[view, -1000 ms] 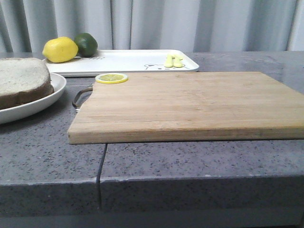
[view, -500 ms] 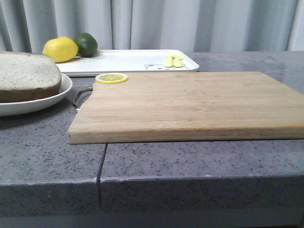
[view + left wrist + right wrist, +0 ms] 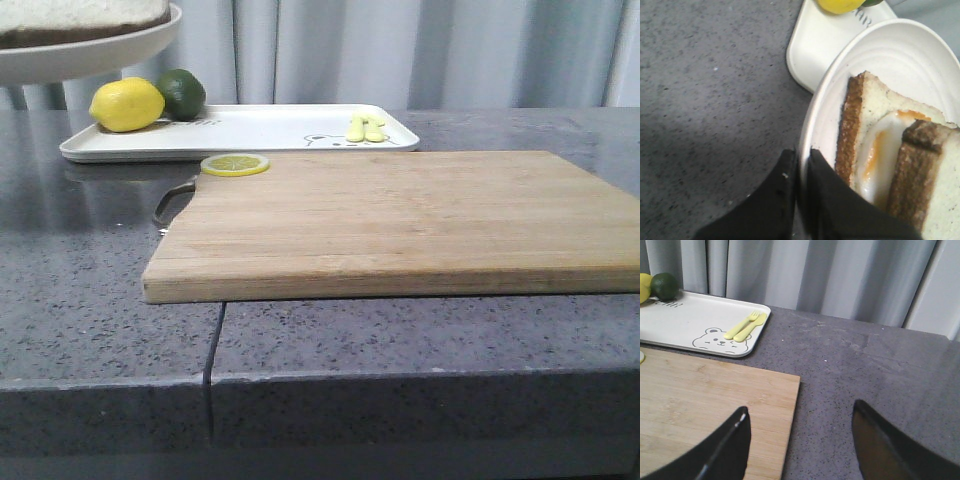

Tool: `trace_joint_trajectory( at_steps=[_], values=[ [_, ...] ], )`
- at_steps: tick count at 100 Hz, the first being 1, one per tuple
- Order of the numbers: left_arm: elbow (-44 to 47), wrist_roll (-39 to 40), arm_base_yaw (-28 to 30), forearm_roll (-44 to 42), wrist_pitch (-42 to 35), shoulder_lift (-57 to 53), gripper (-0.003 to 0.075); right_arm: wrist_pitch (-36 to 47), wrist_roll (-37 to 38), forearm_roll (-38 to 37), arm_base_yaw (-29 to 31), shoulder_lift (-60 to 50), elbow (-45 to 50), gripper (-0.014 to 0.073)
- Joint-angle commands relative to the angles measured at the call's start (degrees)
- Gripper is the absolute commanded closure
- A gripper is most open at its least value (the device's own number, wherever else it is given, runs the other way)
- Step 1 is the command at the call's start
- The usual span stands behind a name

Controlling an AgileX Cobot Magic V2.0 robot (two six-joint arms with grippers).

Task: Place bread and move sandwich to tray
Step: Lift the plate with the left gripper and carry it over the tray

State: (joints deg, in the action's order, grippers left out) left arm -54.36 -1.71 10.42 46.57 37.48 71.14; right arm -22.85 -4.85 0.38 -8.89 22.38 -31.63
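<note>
My left gripper [image 3: 801,156] is shut on the rim of the round white plate [image 3: 825,115]. The plate carries the sandwich [image 3: 890,160], bread slices with a fried egg between them. In the front view the plate [image 3: 90,55] with the sandwich [image 3: 80,18] hangs high at the top left, above the table. The white tray [image 3: 260,130] with the bear drawing lies at the back, and shows under the plate in the left wrist view [image 3: 820,45]. My right gripper [image 3: 799,420] is open and empty over the right edge of the wooden cutting board [image 3: 705,405]. No separate bread slice shows.
A lemon [image 3: 127,104] and a lime [image 3: 181,92] sit on the tray's left end; a yellow fork and spoon [image 3: 365,128] lie on its right end. A lemon slice [image 3: 234,164] lies on the cutting board [image 3: 400,220] at its far left corner.
The plate with the sandwich has risen from the table at the left to well above it, moving up and slightly back toward the tray. The right arm has not moved.
</note>
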Motion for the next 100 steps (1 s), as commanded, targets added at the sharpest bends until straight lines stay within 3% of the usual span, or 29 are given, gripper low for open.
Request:
trace_joint_trajectory(
  at_steps=[1,51,100],
  values=[
    [-4.5,-1.1,0.0,6.4,-0.9,1.3,0.0739,4.3,0.2,-0.7,0.4,0.1,-1.5,0.0146],
    [-26.0,-1.2,-8.8,6.6,0.2,21.9,0.0740,4.2,0.2,-0.4,0.4,0.1,-1.5,0.0146],
    [-49.4,4.5,-12.6,3.5,5.6,42.0,0.0740,3.4,0.2,-0.4,0.4,0.1,-1.5,0.0146]
  ],
)
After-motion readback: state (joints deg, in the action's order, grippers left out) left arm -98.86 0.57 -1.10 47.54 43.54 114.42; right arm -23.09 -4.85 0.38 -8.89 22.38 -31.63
